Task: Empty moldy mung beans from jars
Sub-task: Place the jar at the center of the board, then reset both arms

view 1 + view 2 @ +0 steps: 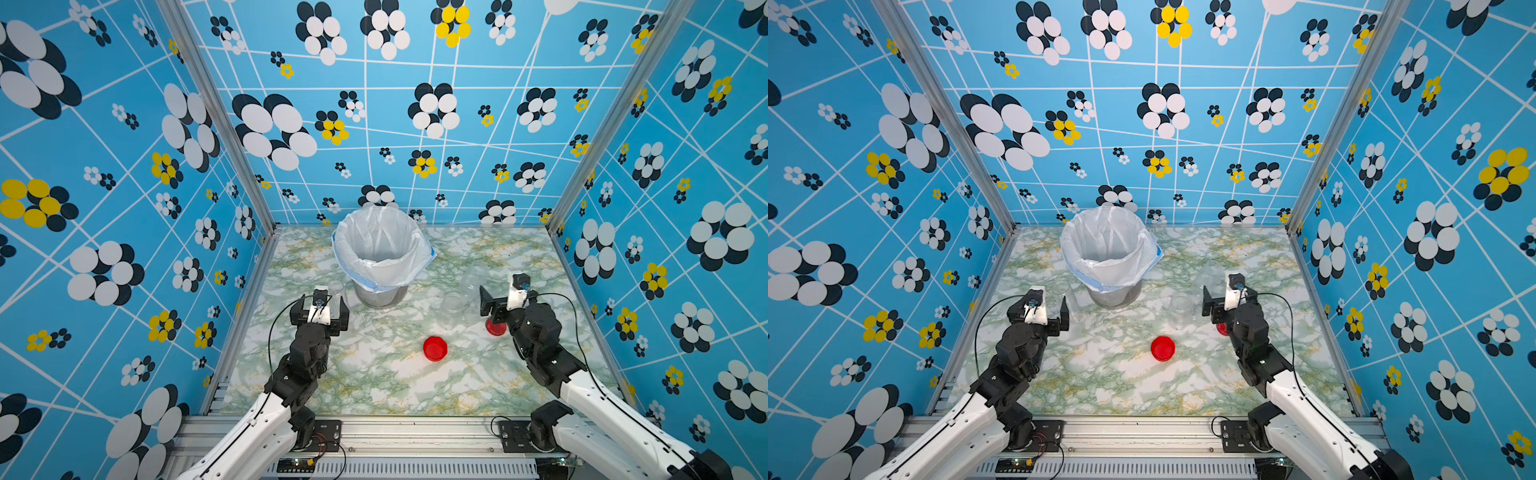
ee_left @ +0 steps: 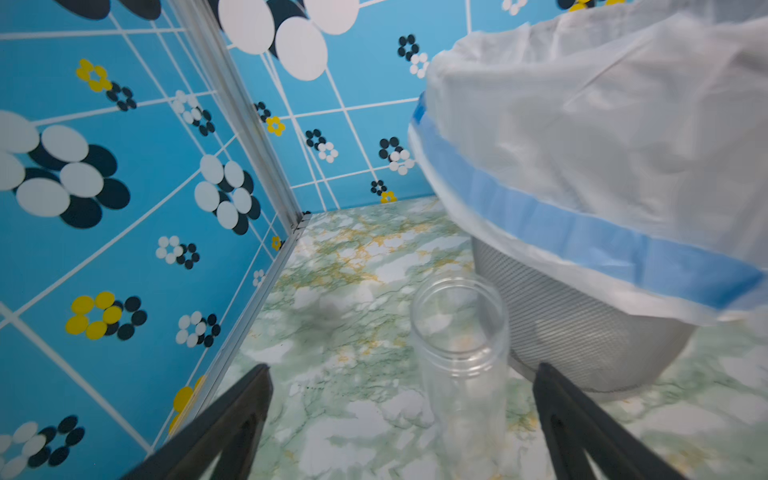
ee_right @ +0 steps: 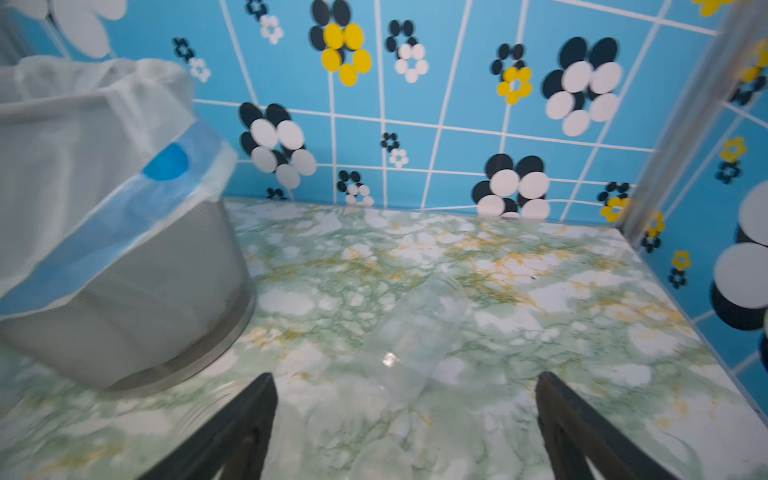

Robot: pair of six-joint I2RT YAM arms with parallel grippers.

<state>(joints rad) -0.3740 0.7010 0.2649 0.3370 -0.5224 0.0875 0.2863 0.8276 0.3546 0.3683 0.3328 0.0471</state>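
Three clear jars stand lidless and look empty; the mung beans are out of view. One upright jar [image 2: 461, 353] stands between the fingers of my open left gripper [image 2: 403, 415], untouched, beside the bin; in a top view it is at the left gripper [image 1: 321, 306]. A second jar [image 1: 451, 309] stands upright at mid-table. The tall jar [image 3: 415, 332] lies on its side just ahead of my open right gripper [image 3: 405, 415], which holds nothing. In both top views the right gripper [image 1: 1225, 297] hovers at the table's right.
A mesh bin lined with a white bag [image 1: 380, 249] stands at the back centre. One red lid [image 1: 435, 348] lies mid-table; another red lid [image 1: 496, 327] is partly hidden under my right wrist. Patterned walls close in left, right and back.
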